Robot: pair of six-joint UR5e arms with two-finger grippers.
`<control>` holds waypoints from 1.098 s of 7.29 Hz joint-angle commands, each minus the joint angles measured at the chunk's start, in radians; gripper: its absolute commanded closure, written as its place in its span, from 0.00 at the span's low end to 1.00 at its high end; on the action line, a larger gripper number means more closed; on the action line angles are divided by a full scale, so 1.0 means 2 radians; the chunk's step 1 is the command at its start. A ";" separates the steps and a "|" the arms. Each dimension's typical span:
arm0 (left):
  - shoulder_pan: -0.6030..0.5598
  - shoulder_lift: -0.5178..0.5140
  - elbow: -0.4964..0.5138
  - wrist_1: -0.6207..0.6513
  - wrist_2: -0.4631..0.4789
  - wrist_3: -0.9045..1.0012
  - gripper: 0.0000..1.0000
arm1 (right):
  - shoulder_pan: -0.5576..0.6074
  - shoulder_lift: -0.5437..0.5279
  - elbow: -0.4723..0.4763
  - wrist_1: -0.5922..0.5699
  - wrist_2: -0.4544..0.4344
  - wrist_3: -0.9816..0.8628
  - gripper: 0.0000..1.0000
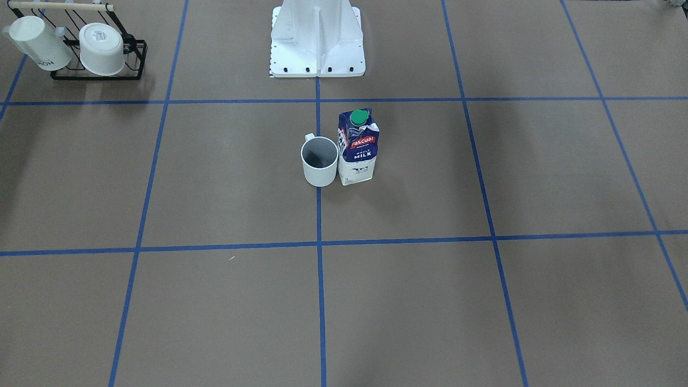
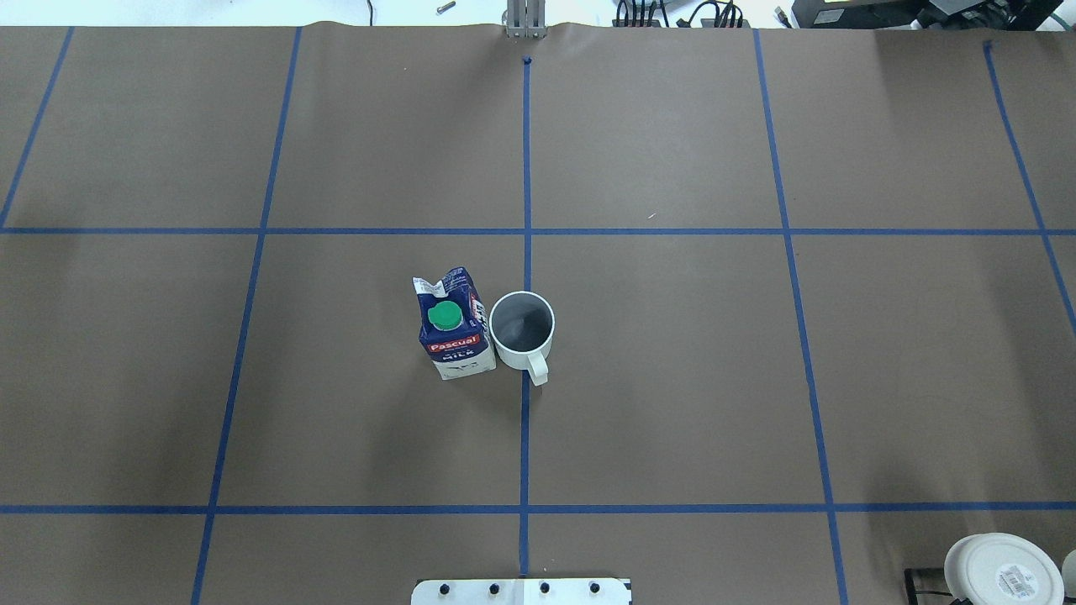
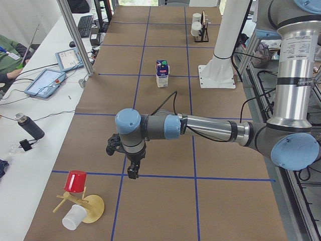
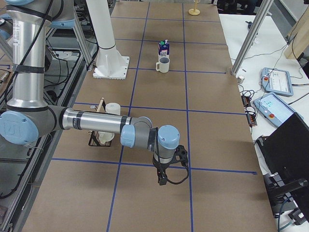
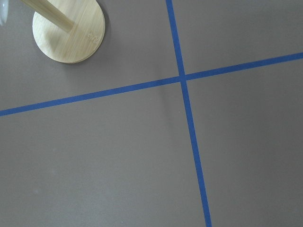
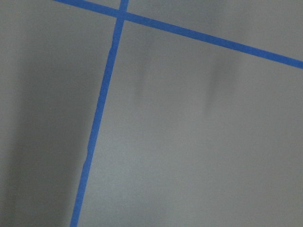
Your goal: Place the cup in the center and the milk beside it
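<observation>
At the middle of the counter (image 2: 672, 378), the cup (image 2: 521, 326) stands upright on the central blue tape line, its handle turned toward the robot's base. The milk (image 2: 454, 328) stands just beside it on the robot's left, upright, green cap on. Well apart from both, the left end effector (image 3: 131, 173) hangs over the counter's left end and the right end effector (image 4: 162, 181) over its right end. Both are open.

1 milk (image 1: 358, 148), 1 cup (image 1: 320, 161), 4 other mugs (image 1: 102, 48) (2 on 1 wire rack (image 1: 131, 76) and 2 on 1 wooden stand (image 5: 69, 31)).
</observation>
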 commanded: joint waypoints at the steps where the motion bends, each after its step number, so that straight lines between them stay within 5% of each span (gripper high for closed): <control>1: 0.000 0.002 0.000 0.000 0.000 0.001 0.01 | 0.000 0.000 0.001 0.000 0.000 0.001 0.00; 8: 0.000 0.015 -0.004 -0.003 0.000 -0.001 0.01 | 0.000 0.000 0.002 0.000 0.001 0.001 0.00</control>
